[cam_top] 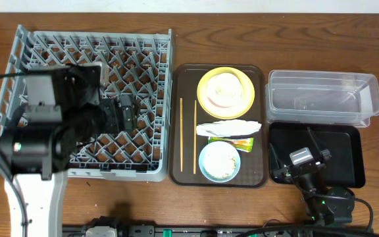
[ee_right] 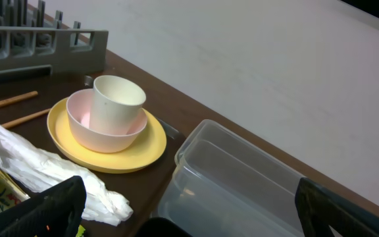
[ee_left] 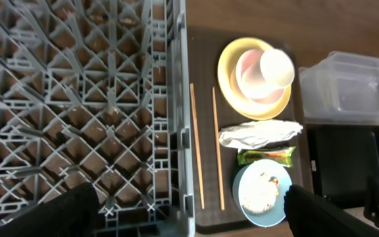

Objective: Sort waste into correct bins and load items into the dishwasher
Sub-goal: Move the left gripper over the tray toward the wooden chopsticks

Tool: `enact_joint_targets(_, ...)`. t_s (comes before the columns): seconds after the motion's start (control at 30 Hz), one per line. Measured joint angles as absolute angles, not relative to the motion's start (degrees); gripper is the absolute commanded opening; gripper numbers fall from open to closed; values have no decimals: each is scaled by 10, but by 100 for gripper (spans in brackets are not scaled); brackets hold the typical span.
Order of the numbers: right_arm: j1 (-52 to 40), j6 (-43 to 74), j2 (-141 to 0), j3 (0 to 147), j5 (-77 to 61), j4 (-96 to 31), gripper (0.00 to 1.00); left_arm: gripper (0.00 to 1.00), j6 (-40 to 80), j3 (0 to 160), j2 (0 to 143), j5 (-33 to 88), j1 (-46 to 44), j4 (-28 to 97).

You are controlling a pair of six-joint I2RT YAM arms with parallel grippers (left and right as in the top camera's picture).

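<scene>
While left gripper [ee_left: 189,212] and right gripper [ee_right: 196,208] hold jaws wide, empty, crumpled paper wrapper [cam_top: 229,128], round yellow plate [cam_top: 203,100], latticed grey rack [cam_top: 140,62].

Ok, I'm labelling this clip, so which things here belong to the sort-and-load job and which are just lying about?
Job: dish rack, yellow plate, pink bowl, cream cup, blue bowl, rice crumbs, chopsticks, paper wrapper, green packet, clear tub, black tray.
Lying about: brown serving tray, wooden table.

Dark wooden table [cam_top: 110,207], visible grain; plain pale wall [ee_right: 275,72] behind; even light.
</scene>
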State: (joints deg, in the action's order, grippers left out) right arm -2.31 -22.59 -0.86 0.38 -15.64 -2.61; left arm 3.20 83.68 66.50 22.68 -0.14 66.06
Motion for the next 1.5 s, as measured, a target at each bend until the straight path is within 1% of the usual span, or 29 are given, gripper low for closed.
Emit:
enact_joint_targets(0.03, -23, -226, -9, 4, -156, -26, 99, 61, 34, 837, 672, 229, -1, 666)
enact_joint_targets(0.1, -23, -226, -9, 4, -156, -26, 99, 45, 39, 837, 683, 240, -1, 679)
enact_joint_targets(0.13, -23, -226, -9, 4, -156, -26, 99, 41, 44, 837, 687, 250, -2, 687)
enact_joint_targets(0.17, -23, -226, -9, 4, -156, -26, 99, 39, 50, 837, 689, 260, -4, 695)
enact_joint_targets(0.27, -23, -226, -9, 4, -156, -26, 99, 39, 63, 830, 693, 280, -28, 706)
enact_joint_targets(0.47, -23, -226, -9, 4, -156, -26, 99, 40, 109, 759, 693, 267, -133, 701)
enact_joint_targets(0.6, -23, -226, -9, 4, -156, -26, 99, 43, 150, 699, 696, 242, -221, 650)
enact_joint_targets(0.73, -23, -226, -9, 4, -156, -26, 99, 45, 198, 649, 698, 191, -314, 578)
enact_joint_targets(0.83, -23, -226, -9, 4, -156, -26, 99, 48, 227, 631, 704, 143, -373, 538)
enact_joint_targets(0.9, -23, -226, -9, 4, -156, -26, 99, 48, 236, 629, 712, 115, -397, 520)
enact_joint_targets(1.03, -23, -226, -9, 4, -156, -26, 99, 54, 245, 629, 736, 73, -427, 483)
enact_joint_targets(1.17, -23, -226, -9, 4, -156, -26, 99, 68, 252, 629, 772, 55, -433, 474)
enact_joint_targets(1.23, -23, -226, -9, 4, -156, -26, 99, 69, 255, 629, 790, 50, -433, 474)
enact_joint_targets(1.33, -23, -226, -9, 4, -156, -26, 99, 68, 255, 629, 806, 38, -433, 474)
enact_joint_targets(1.37, -23, -226, -9, 4, -156, -26, 99, 65, 255, 629, 809, 30, -433, 474)
enact_joint_targets(1.4, -23, -226, -9, 4, -156, -26, 99, 62, 255, 629, 811, 19, -433, 474)
enact_joint_targets(1.5, -23, -226, -9, 4, -156, -26, 99, 45, 253, 629, 812, -18, -433, 471)
